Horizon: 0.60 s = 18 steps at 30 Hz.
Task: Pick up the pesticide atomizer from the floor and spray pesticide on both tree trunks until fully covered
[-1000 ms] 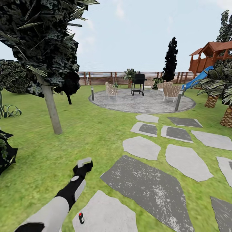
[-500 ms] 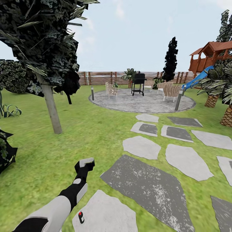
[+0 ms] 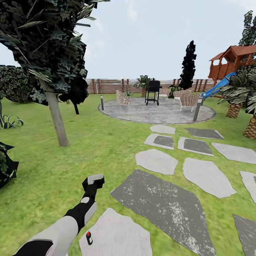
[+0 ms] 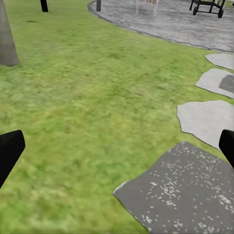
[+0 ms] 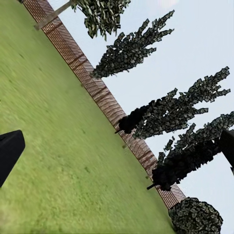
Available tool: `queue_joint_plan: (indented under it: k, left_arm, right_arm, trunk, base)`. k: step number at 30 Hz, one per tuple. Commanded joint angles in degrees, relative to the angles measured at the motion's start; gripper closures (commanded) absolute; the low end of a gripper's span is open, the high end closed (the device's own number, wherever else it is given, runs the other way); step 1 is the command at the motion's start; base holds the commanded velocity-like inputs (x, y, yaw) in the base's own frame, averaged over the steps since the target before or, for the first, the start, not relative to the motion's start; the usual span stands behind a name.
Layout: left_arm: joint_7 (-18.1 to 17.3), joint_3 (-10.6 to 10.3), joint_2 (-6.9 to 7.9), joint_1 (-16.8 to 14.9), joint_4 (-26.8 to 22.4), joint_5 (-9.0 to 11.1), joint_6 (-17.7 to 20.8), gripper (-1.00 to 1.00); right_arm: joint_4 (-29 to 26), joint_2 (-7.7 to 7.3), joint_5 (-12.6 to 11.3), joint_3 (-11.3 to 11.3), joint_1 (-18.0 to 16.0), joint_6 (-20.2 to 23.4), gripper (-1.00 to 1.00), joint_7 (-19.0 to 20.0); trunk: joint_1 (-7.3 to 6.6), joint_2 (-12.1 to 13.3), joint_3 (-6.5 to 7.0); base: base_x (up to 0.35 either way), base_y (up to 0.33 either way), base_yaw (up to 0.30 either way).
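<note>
1. Low at the near edge of the head view, the tiny black spray bottle with a red tip (the pesticide atomizer) stands upright on a pale grey stepping stone, untouched, just beside the left forearm.
2. Left tool, black with a pale grey cap, is stretched out over the green lawn, well beyond the bottle. Its wrist view has one dark fingertip at each edge with grass and a dark speckled stone between: spread wide, gripping nothing.
3. Judgement: the arm overshoots the bottle, so it would need drawing back and lowering for a pickup.
4. Right tool: dark fingertips sit far apart at the frame edges, nothing between them; it points off at the brown slatted fence and dark cypresses, probably parked clear.
5. Nearest tree, a straight grey-brown trunk under dark foliage, stands ahead to the left, well apart; no mist visible on it.
</note>
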Motion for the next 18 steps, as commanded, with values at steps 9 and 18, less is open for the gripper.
queue_joint_plan:
  k: [9, 18]
  left_arm:
    - [0.0, -0.1, 0.05, 0.0, 0.0, 0.4, -0.2, -1.00]
    - [0.0, -0.1, 2.44, 0.0, 0.0, 0.4, -0.3, -1.00]
  right_arm:
    - [0.8, 0.28, 0.1, -0.2, 0.0, -0.2, -1.00, 0.1]
    - [2.5, 0.34, 0.1, -0.2, 0.0, -0.1, -1.00, 0.2]
  trunk:
    - [1.98, -3.7, -1.67]
    - [3.96, -7.3, -3.29]
  base:
    - [0.000, 0.000, 0.000]
    - [0.000, 0.000, 0.000]
